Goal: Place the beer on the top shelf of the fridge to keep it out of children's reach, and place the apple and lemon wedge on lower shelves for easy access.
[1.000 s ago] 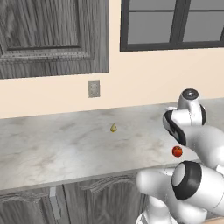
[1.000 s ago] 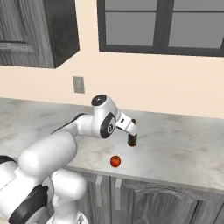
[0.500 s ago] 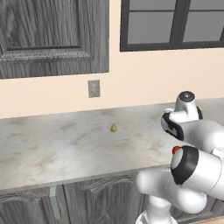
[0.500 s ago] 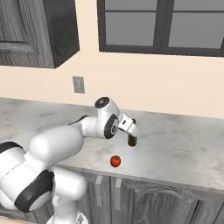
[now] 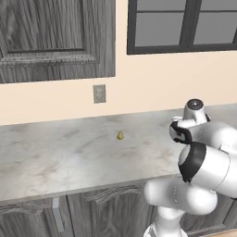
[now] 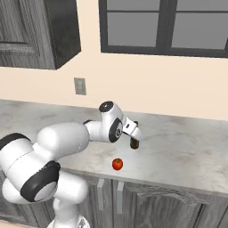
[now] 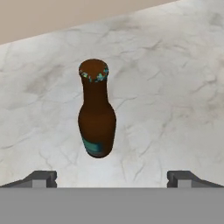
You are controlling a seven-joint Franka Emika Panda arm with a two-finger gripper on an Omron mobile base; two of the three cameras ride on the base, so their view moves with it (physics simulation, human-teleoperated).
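Observation:
The beer (image 7: pixel 97 114), a brown bottle with a teal label, stands upright on the marble counter (image 7: pixel 175 87), straight ahead of my gripper (image 7: pixel 112 179). The jaws are open wide with nothing between them, and both fingertips (image 7: pixel 41 178) are a little short of the bottle. In the right base view the hand (image 6: pixel 130 128) covers most of the beer (image 6: pixel 134 144). The red apple (image 6: pixel 117 164) lies near the counter's front edge, just in front of the hand. The lemon wedge (image 5: pixel 120 135) sits further left on the counter. The fridge and its shelves are out of view.
A wall outlet (image 5: pixel 99 93) and a dark upper cabinet (image 5: pixel 55 37) are over the counter (image 5: pixel 55 157), with a window (image 6: pixel 164 22) behind the beer. Dark cabinet doors (image 6: pixel 156 205) run under the counter's front edge.
The arm has stretched further forward and its elbow has swung up. In the left base view it now hides the apple. The hand has crept closer to the beer. The jaws stay open.

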